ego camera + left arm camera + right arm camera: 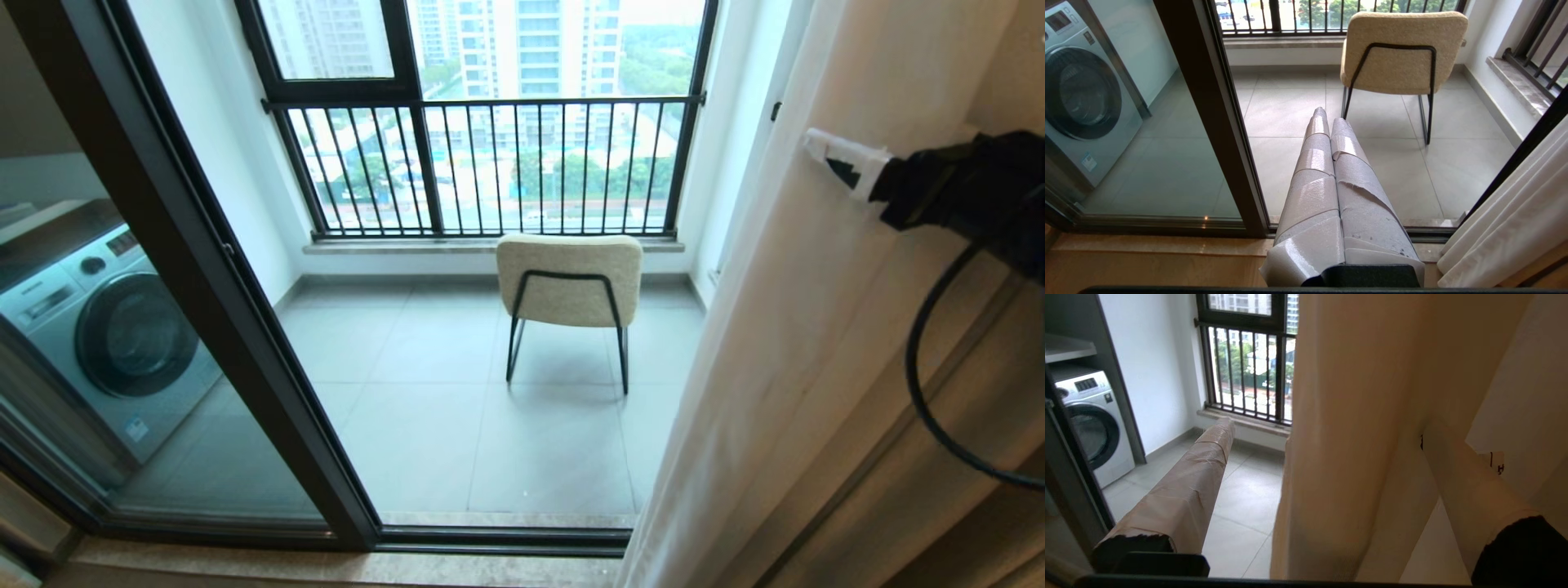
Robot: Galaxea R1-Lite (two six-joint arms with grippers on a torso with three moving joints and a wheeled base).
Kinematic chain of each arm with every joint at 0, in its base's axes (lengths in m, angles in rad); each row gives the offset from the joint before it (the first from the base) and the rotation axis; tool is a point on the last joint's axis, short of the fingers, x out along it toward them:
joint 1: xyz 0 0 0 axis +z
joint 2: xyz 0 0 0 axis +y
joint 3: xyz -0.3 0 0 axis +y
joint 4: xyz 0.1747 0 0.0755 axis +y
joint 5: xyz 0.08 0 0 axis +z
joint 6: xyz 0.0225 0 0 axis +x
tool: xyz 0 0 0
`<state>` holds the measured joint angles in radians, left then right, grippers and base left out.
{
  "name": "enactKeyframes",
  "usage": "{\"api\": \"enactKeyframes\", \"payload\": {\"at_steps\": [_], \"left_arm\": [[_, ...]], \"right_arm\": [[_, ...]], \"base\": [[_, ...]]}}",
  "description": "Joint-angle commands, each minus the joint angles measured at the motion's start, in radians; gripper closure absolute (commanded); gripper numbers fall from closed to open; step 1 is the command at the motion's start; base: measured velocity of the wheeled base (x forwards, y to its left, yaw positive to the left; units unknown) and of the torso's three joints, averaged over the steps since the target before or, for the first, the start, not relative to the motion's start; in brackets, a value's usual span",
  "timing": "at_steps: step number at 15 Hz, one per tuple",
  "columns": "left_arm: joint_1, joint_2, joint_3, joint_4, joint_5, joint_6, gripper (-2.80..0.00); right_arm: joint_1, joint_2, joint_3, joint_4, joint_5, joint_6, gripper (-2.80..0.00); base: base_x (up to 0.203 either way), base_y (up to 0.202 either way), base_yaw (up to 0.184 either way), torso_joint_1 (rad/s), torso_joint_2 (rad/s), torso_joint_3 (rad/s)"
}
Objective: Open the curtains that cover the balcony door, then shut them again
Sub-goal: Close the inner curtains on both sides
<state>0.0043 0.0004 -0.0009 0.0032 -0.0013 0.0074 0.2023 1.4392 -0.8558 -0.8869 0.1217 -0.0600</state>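
Observation:
The sheer white curtains (pixel 775 367) hang bunched at the right side of the doorway, also showing in the left wrist view (pixel 1515 220). The balcony door (pixel 204 269) is a dark-framed glass panel standing on the left, and the opening beside it is uncovered. My right gripper (pixel 849 163) is raised against the curtains at the upper right, where one white-taped finger shows. In its wrist view the gripper (pixel 1327 424) is open wide, with a curtain fold (pixel 1347 416) hanging between the fingers (pixel 1180 490), not pinched. My left gripper (pixel 1327 116) is shut on nothing, low before the sill.
A beige chair (pixel 571 282) on black legs stands on the balcony tiles before the black-barred railing (pixel 490 163). A washing machine (pixel 106 327) sits behind the door glass on the left. A black cable (pixel 922 384) loops down from my right arm. A stone sill (pixel 326 567) runs along the threshold.

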Motion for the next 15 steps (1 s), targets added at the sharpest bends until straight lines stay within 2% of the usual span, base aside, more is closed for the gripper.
{"api": "enactKeyframes", "payload": {"at_steps": [1,5,15], "left_arm": [[0.001,0.000,0.001,0.000,0.000,0.000,0.00],[0.001,0.000,0.000,0.001,0.000,0.000,0.00],[0.002,0.000,0.001,0.000,0.000,0.000,0.00]], "right_arm": [[-0.028,0.070,-0.044,-0.015,0.001,0.000,-2.80],[-0.086,0.144,-0.121,-0.021,0.001,-0.031,-2.80],[-0.096,0.232,-0.200,-0.071,0.001,-0.035,-2.80]], "base": [[0.000,0.000,0.000,0.000,0.00,0.000],[0.000,0.000,0.000,0.000,0.00,0.000],[0.000,0.000,0.000,0.000,0.00,0.000]]}}
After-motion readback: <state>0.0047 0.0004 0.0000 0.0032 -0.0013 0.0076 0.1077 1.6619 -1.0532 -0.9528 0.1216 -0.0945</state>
